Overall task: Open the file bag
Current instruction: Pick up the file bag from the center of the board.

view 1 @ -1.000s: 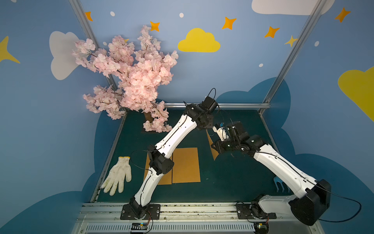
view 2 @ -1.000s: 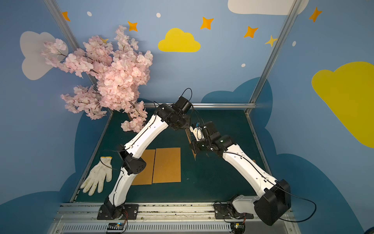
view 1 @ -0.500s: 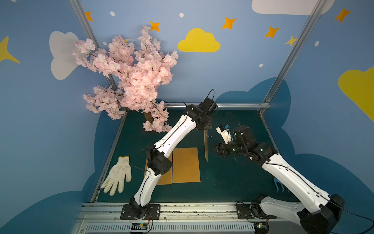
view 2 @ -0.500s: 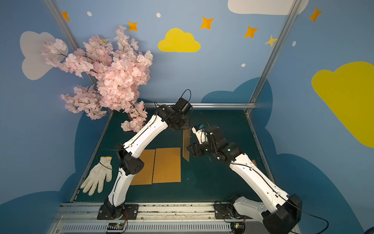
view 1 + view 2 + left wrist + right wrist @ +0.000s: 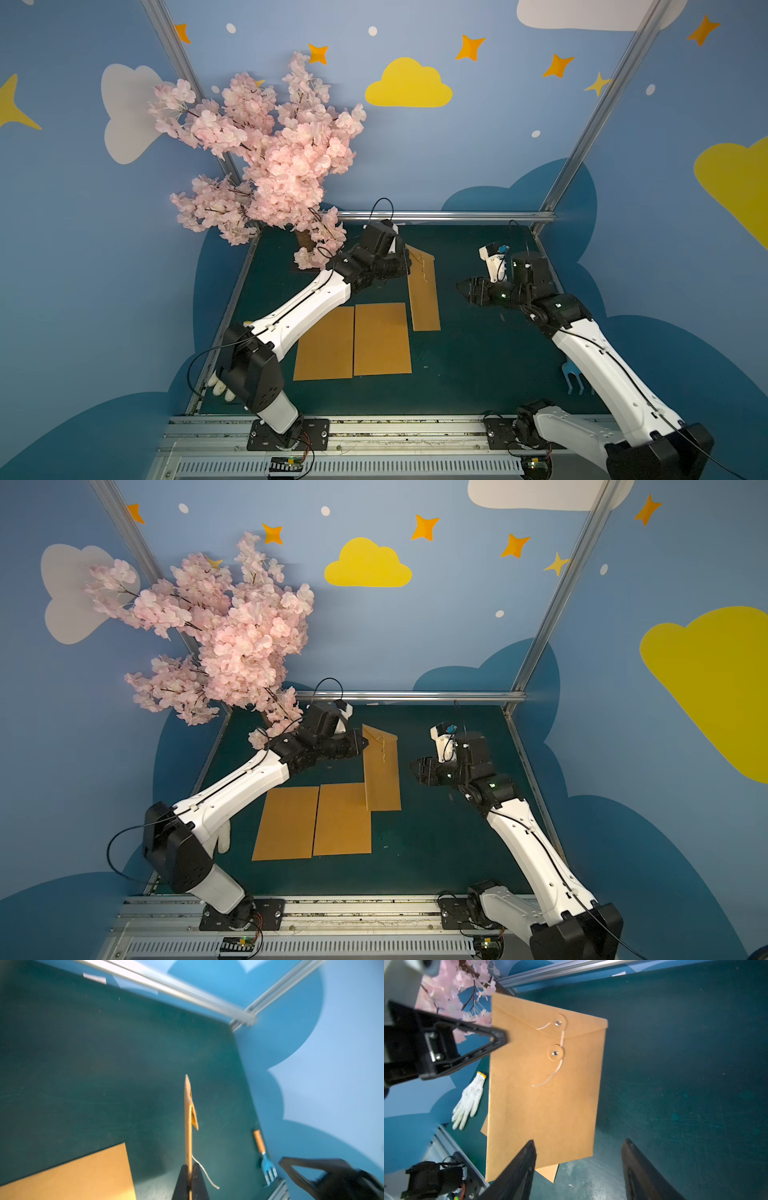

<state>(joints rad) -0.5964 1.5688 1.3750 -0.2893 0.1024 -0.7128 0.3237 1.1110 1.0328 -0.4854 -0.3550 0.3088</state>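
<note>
The green table (image 5: pixel 478 365) was seen in both top views. The file bag (image 5: pixel 423 291) was held upright above it, at about 1 o'clock from two flat brown sheets (image 5: pixel 353 340). The bag was pinched at its upper edge, at about 10 o'clock, by the left gripper (image 5: pixel 405 266), its jaws pressed onto the card. The right gripper (image 5: pixel 462 286) was placed at 3 o'clock of the bag, apart from it, jaws spread and empty.

The task was judged barely begun: the bag was up and presented, but its flap lay shut.

Only in the right wrist view were the glove (image 5: pixel 469 1101) and the lower button (image 5: pixel 555 1053) clearly shown. In the left wrist view the bag was shown edge-on.
</note>
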